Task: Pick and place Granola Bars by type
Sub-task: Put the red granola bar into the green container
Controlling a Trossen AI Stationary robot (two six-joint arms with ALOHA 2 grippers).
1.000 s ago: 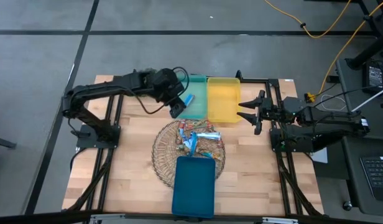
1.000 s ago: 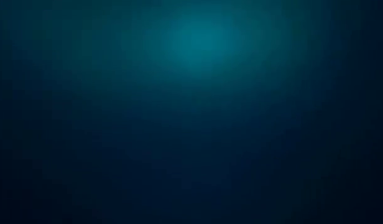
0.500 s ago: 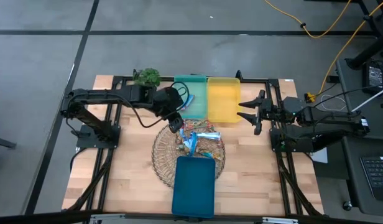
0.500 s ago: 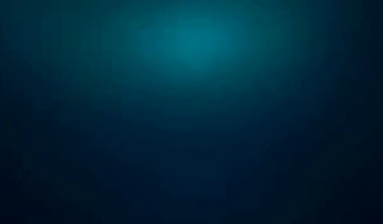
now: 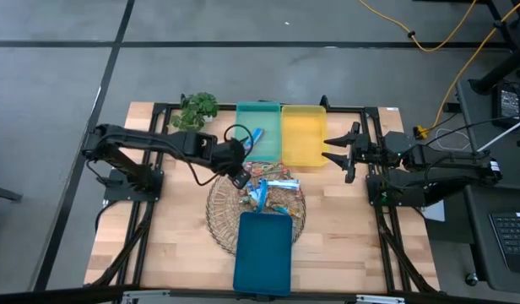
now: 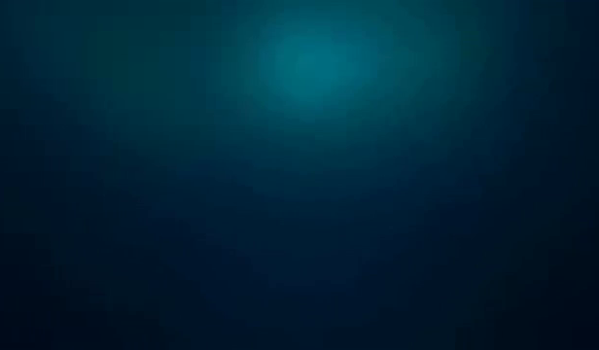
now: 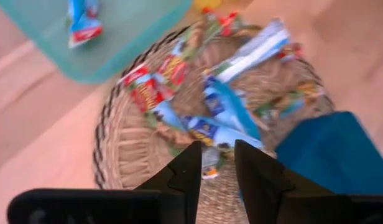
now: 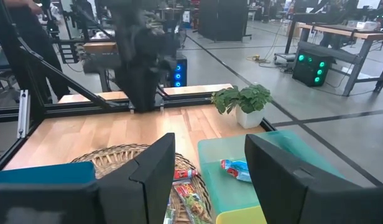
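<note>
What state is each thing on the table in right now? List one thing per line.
Left gripper: over the basket's edge, jaws slightly apart, empty.
Right gripper: beside the yellow tray, jaws open, empty.
Basket: holds a heap of bars.
Green tray: holds one blue bar.
Yellow tray: empty.
Blue tray: overlapping the basket.

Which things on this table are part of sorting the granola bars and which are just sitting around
Part of the job:
shiny wrapped granola bars in the round wicker basket
blue-wrapped bar in the rectangular green tray
rectangular yellow tray
rectangular dark blue tray

Lying about:
small potted green plant
</note>
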